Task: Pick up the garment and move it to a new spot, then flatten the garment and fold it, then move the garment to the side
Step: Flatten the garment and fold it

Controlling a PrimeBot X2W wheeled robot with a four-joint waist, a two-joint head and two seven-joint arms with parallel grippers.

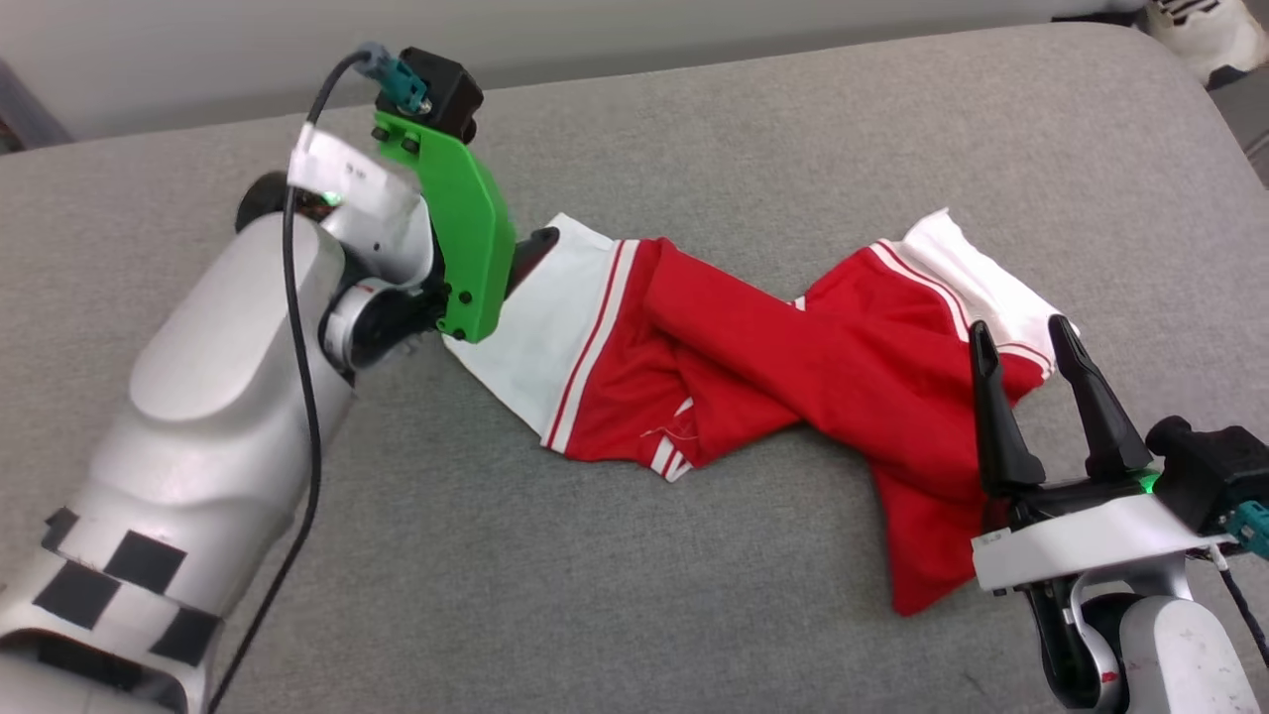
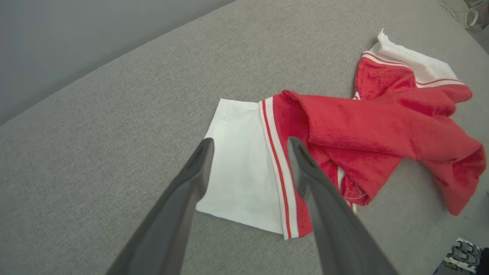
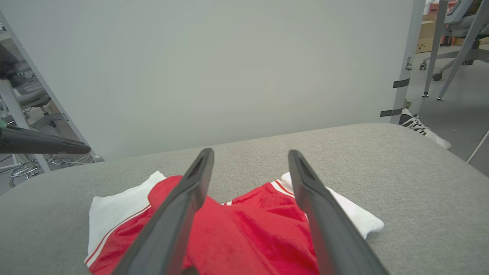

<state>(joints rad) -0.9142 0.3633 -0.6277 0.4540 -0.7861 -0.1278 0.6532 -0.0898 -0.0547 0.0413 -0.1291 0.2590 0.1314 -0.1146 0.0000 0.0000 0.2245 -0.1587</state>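
The garment [image 1: 793, 367] lies twisted across the grey cushion [image 1: 694, 129], with one white sleeve [image 1: 525, 337] flat at its 9 o'clock end and the other bunched at 2 o'clock. The left gripper [image 2: 250, 143] is mostly hidden behind a green bracket [image 1: 466, 228] in the head view, but its wrist view shows both fingers spread wide around that flat sleeve, gripping nothing. The right gripper [image 1: 1021, 332], its 2 fingers apart and empty, sits at the shirt's 4 o'clock, and its wrist view adds a pale wall panel [image 3: 229, 76] and a white shoe [image 3: 424, 130] beyond the cushion.
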